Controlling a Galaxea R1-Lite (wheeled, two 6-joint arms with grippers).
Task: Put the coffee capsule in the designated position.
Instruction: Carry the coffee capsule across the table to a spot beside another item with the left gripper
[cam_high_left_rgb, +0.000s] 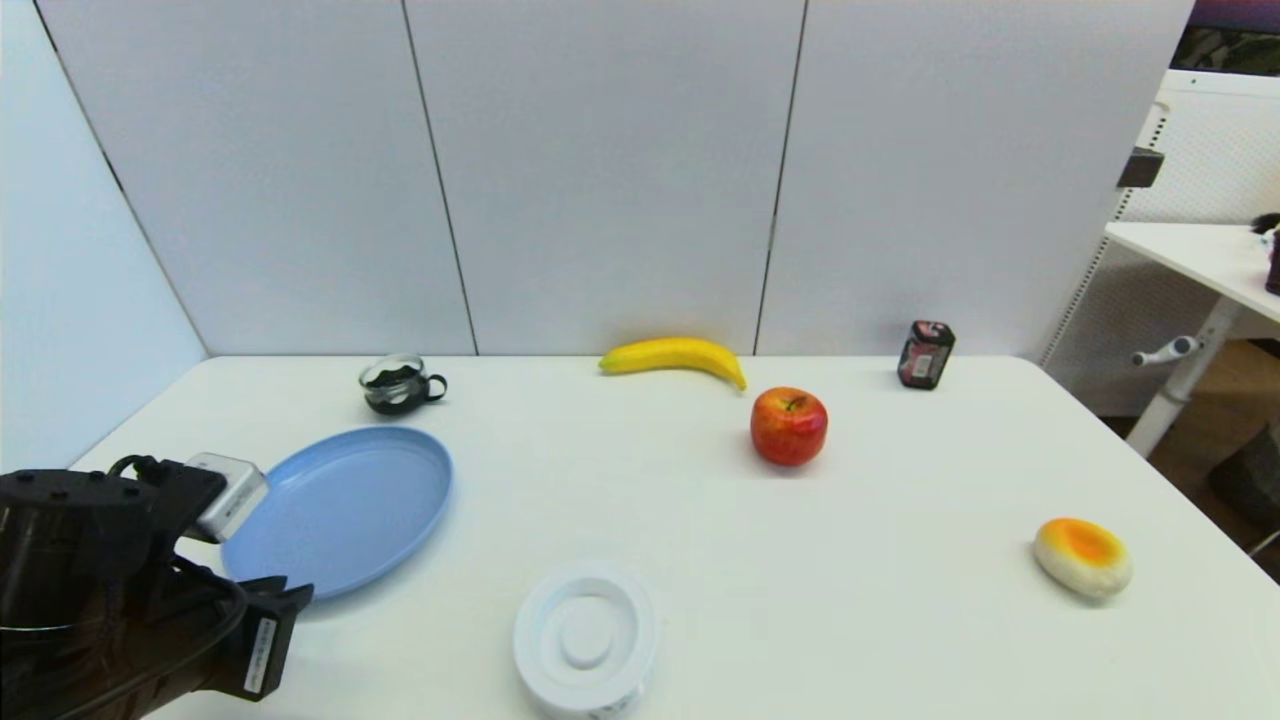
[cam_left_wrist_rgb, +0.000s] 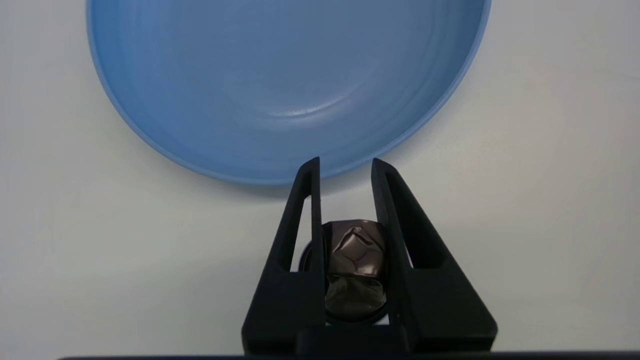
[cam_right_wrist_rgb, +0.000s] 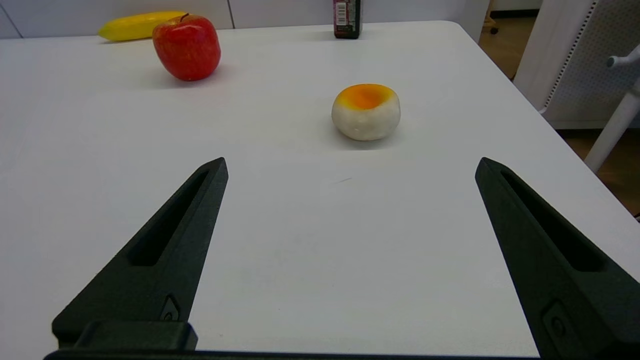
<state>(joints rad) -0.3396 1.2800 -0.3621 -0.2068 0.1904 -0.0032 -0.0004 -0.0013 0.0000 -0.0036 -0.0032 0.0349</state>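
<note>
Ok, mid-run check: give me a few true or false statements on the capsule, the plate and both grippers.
1. The left gripper is shut on the coffee capsule. True.
2. The capsule lies on the blue plate. False: it is held between the fingers, short of the plate's rim.
3. The right gripper holds the bun. False: it is open, empty, with the bun apart beyond its fingertips.
4. The apple stands near the banana. True.
</note>
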